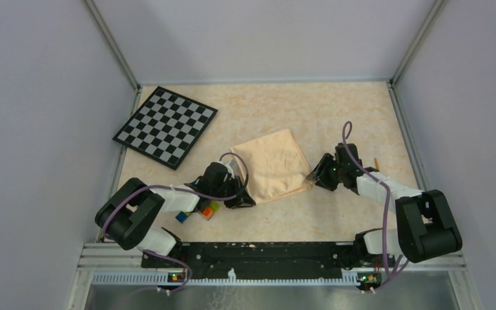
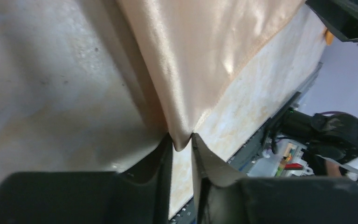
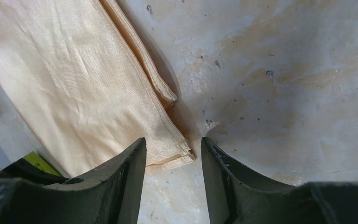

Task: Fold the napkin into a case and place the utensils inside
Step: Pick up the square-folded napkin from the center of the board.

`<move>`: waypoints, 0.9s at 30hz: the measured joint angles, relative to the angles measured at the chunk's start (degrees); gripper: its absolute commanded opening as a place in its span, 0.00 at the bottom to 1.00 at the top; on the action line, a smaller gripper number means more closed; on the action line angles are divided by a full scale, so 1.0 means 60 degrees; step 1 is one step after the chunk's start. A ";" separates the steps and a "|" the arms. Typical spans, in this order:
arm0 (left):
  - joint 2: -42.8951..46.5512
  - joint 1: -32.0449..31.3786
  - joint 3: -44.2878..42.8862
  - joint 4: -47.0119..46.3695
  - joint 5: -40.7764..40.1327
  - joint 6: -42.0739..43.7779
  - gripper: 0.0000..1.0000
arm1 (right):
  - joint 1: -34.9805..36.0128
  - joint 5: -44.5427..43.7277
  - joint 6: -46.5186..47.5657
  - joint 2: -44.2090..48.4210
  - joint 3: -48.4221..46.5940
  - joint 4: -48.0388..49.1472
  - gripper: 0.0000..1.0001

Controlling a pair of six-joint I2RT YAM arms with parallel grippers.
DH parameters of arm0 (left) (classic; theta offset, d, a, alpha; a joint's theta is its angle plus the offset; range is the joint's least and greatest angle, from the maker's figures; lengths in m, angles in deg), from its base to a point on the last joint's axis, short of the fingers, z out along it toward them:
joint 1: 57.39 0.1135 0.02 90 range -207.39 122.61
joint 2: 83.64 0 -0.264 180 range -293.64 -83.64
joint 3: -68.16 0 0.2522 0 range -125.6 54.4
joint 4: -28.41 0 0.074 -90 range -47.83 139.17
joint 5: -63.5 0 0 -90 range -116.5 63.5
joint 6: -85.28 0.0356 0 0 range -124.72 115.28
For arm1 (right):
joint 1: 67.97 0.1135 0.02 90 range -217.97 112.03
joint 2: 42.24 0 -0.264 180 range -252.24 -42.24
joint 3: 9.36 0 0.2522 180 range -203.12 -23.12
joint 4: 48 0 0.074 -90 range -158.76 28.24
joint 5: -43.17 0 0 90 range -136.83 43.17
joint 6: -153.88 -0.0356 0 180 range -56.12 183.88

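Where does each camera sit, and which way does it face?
Top external: overhead behind the bases, looking down on the table; left gripper and right gripper flank the napkin.
Left wrist: on left arm, facing a napkin corner between its fingers.
Right wrist: on right arm, looking past its fingers at a folded corner.
Shared: all show the napkin.

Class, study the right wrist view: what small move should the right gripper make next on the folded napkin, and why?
Probably close the right gripper on the napkin. Its jaws stand open with a corner of the folded cloth lying between them on the table, so a pinch there would likely secure that corner for the next fold.
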 measured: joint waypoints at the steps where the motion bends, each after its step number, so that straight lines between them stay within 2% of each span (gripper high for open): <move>1: -0.0011 0.0000 0.0007 0.0047 -0.0047 0.0022 0.14 | 0.0000 0.0000 -0.0007 0.0000 0.0000 -0.0004 0.48; 4: 0.0004 0.0000 0.0066 0.0164 -0.0222 0.0080 0.03 | 0.0004 0.0007 -0.0015 0.0000 0.0000 0.0015 0.49; 6: 0.0080 0.0000 0.0117 0.0182 -0.0255 0.0098 0.00 | 0.0004 0.0025 -0.0011 -0.0004 0.0000 0.0029 0.49; 17: 0.0233 0.0004 0.0532 -0.0328 -0.0215 0.0080 0.00 | 0.0444 0.0171 0.0062 -0.0266 -0.0051 0.0342 0.46; 27: 0.0233 0.0004 0.0594 -0.0481 -0.0197 0.0051 0.00 | 0.1355 -0.0998 0.0499 -0.0670 -0.0962 -0.0998 0.46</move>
